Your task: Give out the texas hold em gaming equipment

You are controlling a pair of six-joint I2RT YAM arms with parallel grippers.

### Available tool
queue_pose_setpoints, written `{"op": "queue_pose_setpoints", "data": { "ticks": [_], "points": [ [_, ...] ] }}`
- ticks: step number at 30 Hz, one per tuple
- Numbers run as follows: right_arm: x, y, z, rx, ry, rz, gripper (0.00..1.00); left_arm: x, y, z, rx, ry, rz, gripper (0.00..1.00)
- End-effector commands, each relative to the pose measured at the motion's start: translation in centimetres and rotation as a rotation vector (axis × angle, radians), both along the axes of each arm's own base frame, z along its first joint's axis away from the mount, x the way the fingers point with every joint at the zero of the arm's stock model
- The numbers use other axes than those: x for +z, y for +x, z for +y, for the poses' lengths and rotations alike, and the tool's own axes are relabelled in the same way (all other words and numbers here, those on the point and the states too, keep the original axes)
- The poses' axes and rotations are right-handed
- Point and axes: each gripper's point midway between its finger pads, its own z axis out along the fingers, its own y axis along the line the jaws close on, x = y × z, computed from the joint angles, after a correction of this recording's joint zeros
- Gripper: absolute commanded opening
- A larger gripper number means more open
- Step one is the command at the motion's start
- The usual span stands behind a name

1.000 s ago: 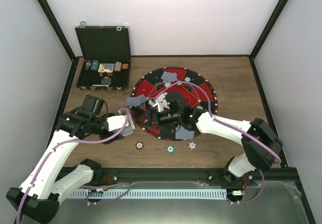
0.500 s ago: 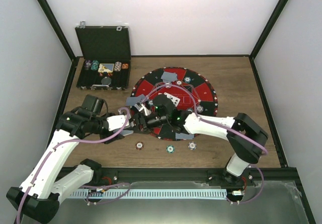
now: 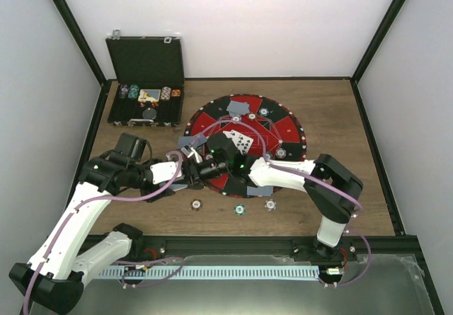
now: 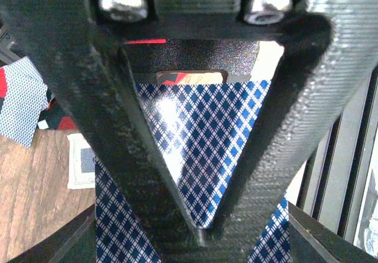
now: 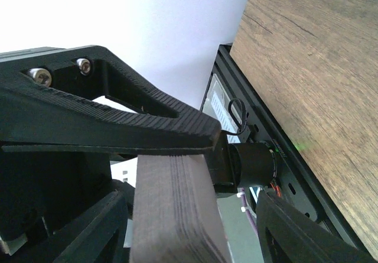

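My left gripper (image 3: 170,182) (image 4: 204,233) is shut on a deck of playing cards (image 4: 195,156) with blue diamond backs, at the left edge of the round red-and-black mat (image 3: 287,127). My right gripper (image 3: 192,173) (image 5: 242,168) straddles that deck (image 5: 171,216). Its upper finger (image 5: 147,127) rests on the top card, and a gap shows to the lower finger (image 5: 307,233). Dealt cards (image 3: 239,107) (image 3: 191,141) (image 3: 258,190) lie on the mat, with face-up cards (image 3: 241,141) in the middle. Three poker chips (image 3: 196,204) (image 3: 240,209) (image 3: 270,204) lie in front of the mat.
An open black case (image 3: 145,64) with chip rows (image 3: 145,94) stands at the back left. Several more chips (image 3: 263,111) (image 3: 281,153) sit on the mat. The right arm stretches across the mat's near side. The frame rail (image 3: 233,248) runs along the near edge.
My right arm has swung left from over the mat's middle to the deck in the left gripper, and its jaws have narrowed. The left arm has not moved.
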Motion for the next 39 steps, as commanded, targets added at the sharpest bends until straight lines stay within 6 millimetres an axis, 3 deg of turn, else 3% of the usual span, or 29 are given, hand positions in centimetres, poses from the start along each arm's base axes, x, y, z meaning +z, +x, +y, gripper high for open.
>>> {"op": "queue_pose_setpoints", "data": {
  "ticks": [1,10,16,24,39],
  "points": [
    [1.2,-0.4,0.7,0.031,0.044,-0.013,0.6,1.0,0.1,-0.4,-0.009,-0.028,-0.019,0.12],
    [-1.9,1.1,-1.0,-0.062,-0.05,0.026,0.53,1.0,-0.1,-0.2,-0.008,-0.022,-0.025,0.11],
    [-2.7,2.0,-3.0,-0.107,-0.072,0.03,0.53,1.1,-0.1,-0.1,-0.01,-0.02,-0.025,0.11],
    [-1.4,2.6,-4.3,-0.134,-0.064,-0.003,0.5,1.1,-0.1,-0.2,-0.01,-0.025,-0.023,0.11],
    [1.8,3.1,-6.5,-0.183,-0.029,-0.053,0.23,1.0,-0.1,-0.3,-0.01,-0.027,-0.021,0.12]
  ]
}}
